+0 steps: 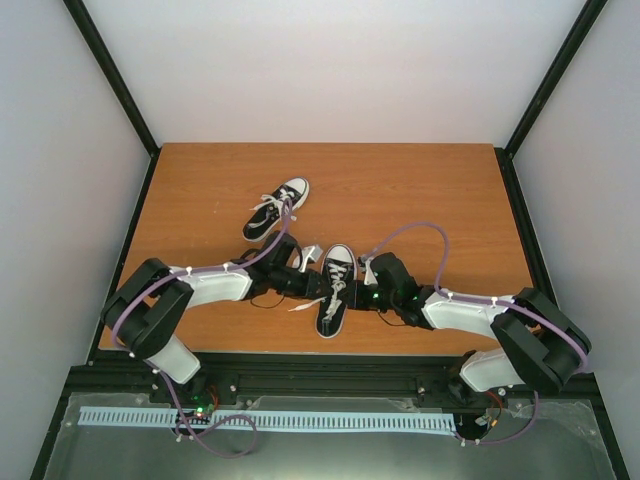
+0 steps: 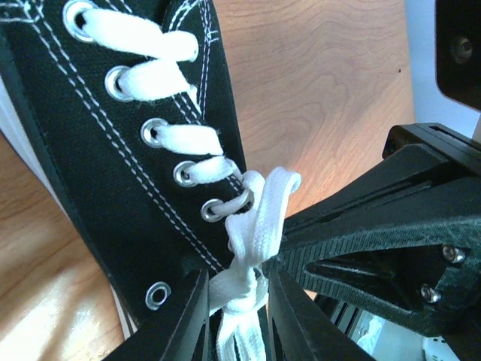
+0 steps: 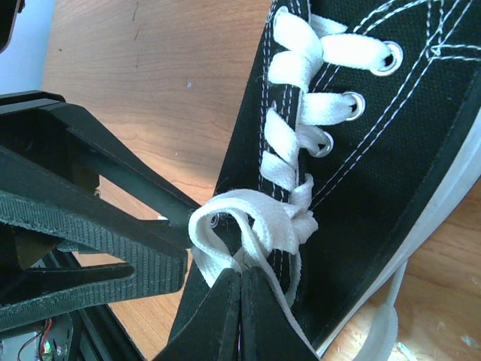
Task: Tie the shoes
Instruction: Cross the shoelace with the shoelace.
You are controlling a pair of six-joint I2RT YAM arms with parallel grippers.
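Two black sneakers with white toe caps lie on the wooden table. The far shoe (image 1: 277,208) lies alone with loose laces. The near shoe (image 1: 336,276) lies between my grippers. My left gripper (image 1: 316,284) is closing on the white lace knot (image 2: 242,289) between its fingers, beside the eyelets in the left wrist view (image 2: 237,284). My right gripper (image 1: 354,294) is shut tight on a white lace loop (image 3: 225,218) over the shoe's tongue in the right wrist view (image 3: 242,272). A loose lace end (image 1: 303,309) trails left of the shoe's heel.
The wooden table (image 1: 440,190) is walled in by white panels with black corner posts. A black rail (image 1: 330,375) runs along the near edge by the arm bases. The right gripper's body (image 2: 376,233) fills the left wrist view's right side.
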